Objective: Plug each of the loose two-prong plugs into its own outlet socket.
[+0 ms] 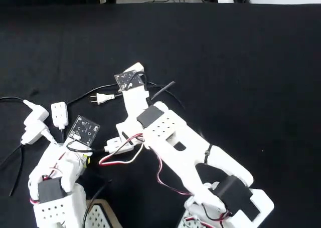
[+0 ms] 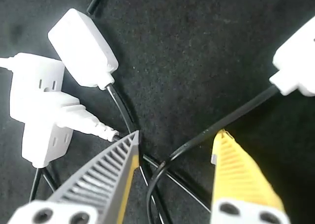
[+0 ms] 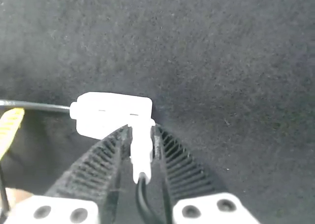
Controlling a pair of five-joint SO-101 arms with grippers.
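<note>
Right wrist view: plug (image 3: 141, 157) between hand (image 3: 141, 130)

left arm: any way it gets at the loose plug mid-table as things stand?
Probably yes. The left gripper is open and empty, and the loose plug lies on bare cloth nearby, prongs free. The right arm stands close on the plug's cable side, so the prong side looks the freer approach.
</note>
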